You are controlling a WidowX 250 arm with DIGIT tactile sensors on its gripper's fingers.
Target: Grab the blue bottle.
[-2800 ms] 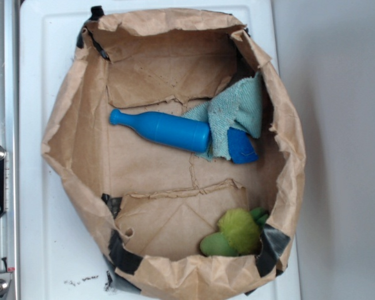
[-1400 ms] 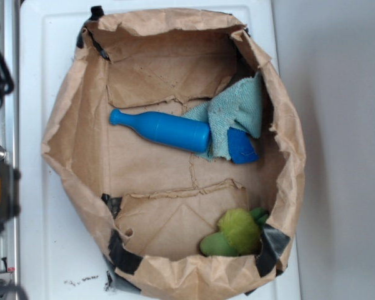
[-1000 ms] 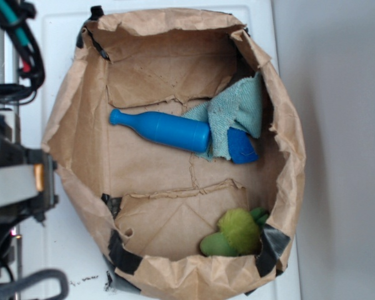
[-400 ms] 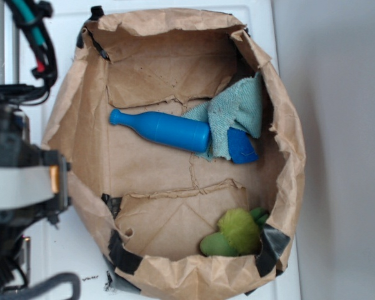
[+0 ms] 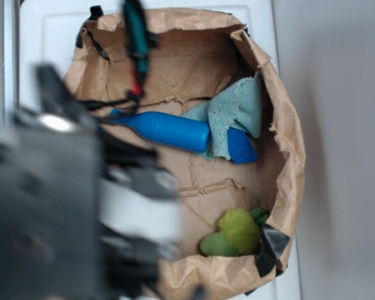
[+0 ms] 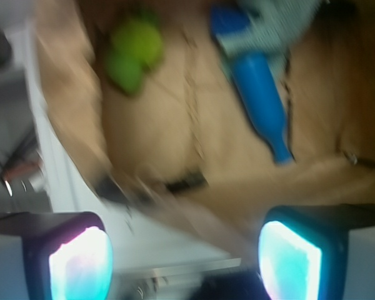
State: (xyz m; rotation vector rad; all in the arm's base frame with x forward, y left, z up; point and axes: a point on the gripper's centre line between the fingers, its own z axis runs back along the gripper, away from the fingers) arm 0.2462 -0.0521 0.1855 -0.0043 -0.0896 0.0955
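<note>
A brown paper bag (image 5: 281, 125), its rim rolled down and patched with black tape (image 5: 270, 245), sits open on the white bench (image 5: 50, 37) and holds everything in play. The bottle (image 5: 169, 130) lies on its side on the bag's floor, near the middle, body pointing toward the cloth (image 5: 237, 115) and narrow neck pointing away from it; the neck end is partly hidden behind the arm's cables. The teal cloth is bunched against the bag's wall, and its lower edge touches the bottle's base. Just beside the cloth, touching it, sits a small blue piece (image 5: 240, 147) (angular, darker than the bottle). In a corner of the bag on the same side as the cloth rests a green toy (image 5: 234, 232), pressed against the taped wall.

The arm (image 5: 56, 206), a large dark blur, covers the side of the bag away from the cloth in the exterior view. The wrist view is smeared, yet it shows the bottle (image 6: 259, 103), the green toy (image 6: 131, 53) and part of the cloth (image 6: 269, 25) lying well apart from the gripper (image 6: 184, 256). Its two fingers (image 6: 81, 259) stand wide apart at the lower edge of that view, holding nothing, with the bag's rim between them and the bottle.
</note>
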